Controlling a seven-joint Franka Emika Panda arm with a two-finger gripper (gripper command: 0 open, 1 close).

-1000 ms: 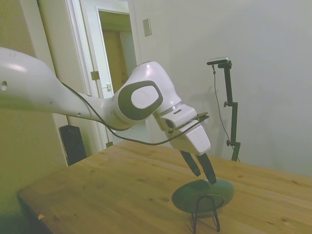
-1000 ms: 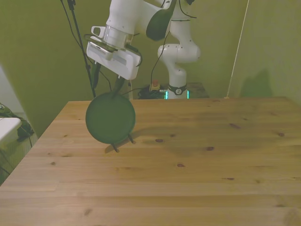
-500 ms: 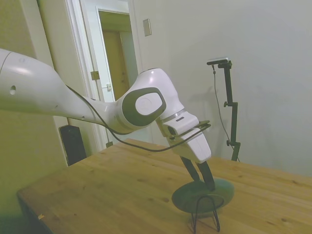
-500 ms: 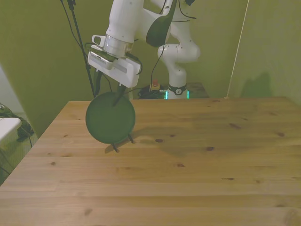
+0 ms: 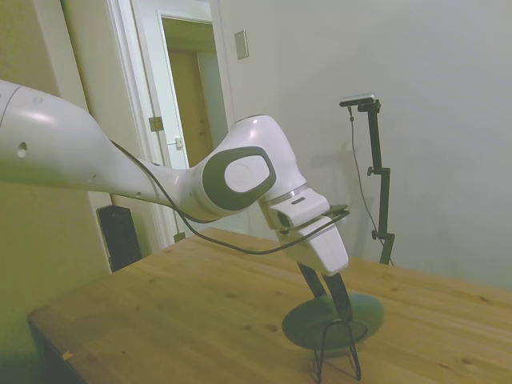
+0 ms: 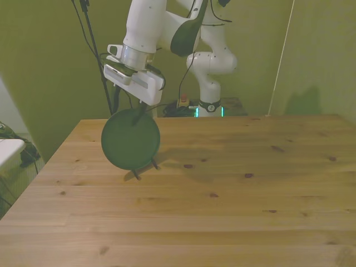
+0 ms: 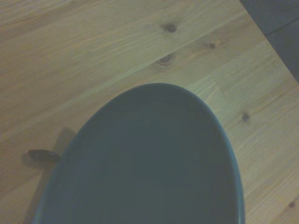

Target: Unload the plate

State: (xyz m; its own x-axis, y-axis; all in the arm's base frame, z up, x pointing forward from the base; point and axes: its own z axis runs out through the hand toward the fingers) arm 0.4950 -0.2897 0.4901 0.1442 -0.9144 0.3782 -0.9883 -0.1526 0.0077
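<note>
Straddling the plate (image 5: 364, 308) rim, slightly parted fingers (image 5: 341, 298) touch it

We see a plain room fitted out as a robot lab: bare pale walls (image 5: 432, 72), a white-framed doorway (image 5: 172, 104) onto a hall, a pine counter (image 6: 222, 200) beneath a white robot arm (image 6: 208, 53), and cables and lit electronics (image 6: 208, 111) behind it.

We see wooden desk (image 6: 233, 194), knotty planks; thin black wire stand (image 5: 337, 352) directly on it, propping plate (image 6: 130, 141) upright.
</note>
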